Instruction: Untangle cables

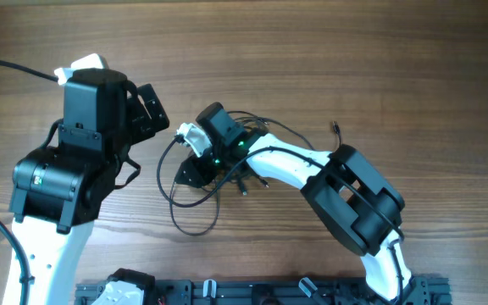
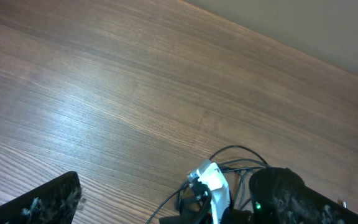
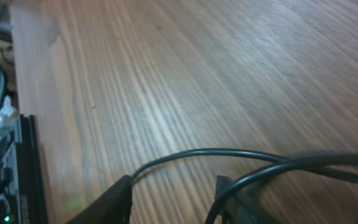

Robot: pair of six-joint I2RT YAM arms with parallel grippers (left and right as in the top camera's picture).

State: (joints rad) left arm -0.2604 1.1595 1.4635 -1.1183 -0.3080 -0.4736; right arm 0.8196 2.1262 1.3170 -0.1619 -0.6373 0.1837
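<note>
Right gripper spread, cables just past its fingertips — bare table ahead. Left gripper — open and empty.

In the right wrist view the cables are blurring and running off the right edge, and the bottom edge is cutting off both fingers of the right tool. From overhead, that arm's wrist is covering the tangle's middle. The left wrist view is catching both fingers of the left tool.
</note>
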